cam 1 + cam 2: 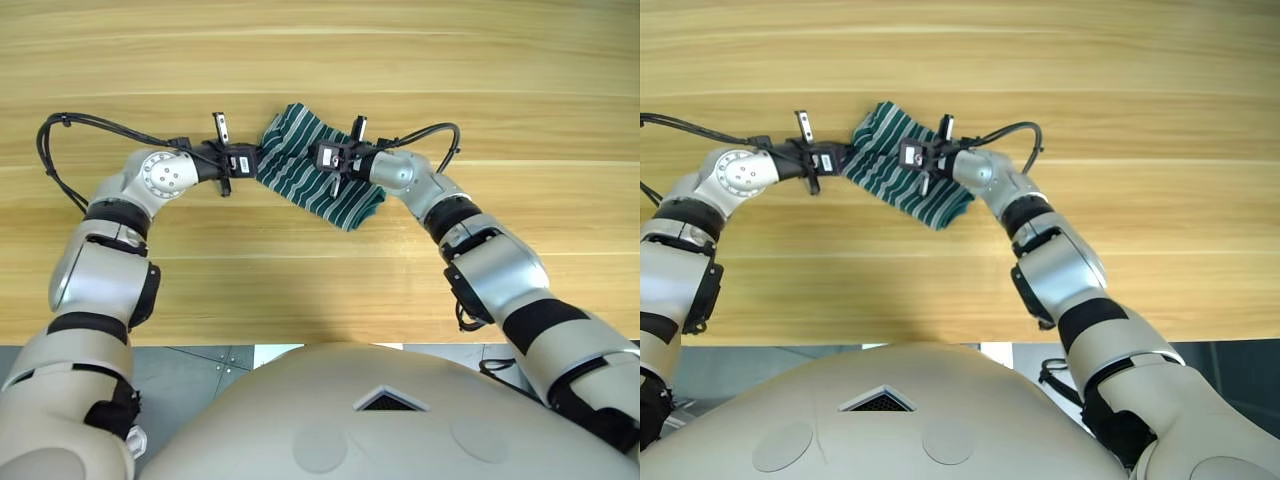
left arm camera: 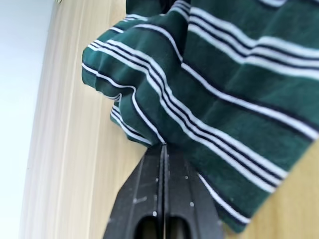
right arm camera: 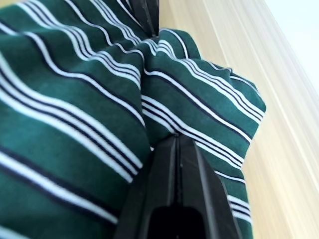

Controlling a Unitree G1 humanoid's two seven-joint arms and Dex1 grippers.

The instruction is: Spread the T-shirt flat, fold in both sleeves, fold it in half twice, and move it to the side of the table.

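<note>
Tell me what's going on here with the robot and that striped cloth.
A dark green, white-striped T-shirt lies bundled small on the light wooden table. The robot's left gripper is shut on its left edge, the right gripper shut on cloth toward its right. The shirt sits mid-table, not at the side.

Soft striped cloth T-shirt (knit) on smooth matt wood table

One green-and-white striped T-shirt. One wooden table. Two grippers: one left gripper, one right gripper, two fingers on each. Two black cables.
</note>
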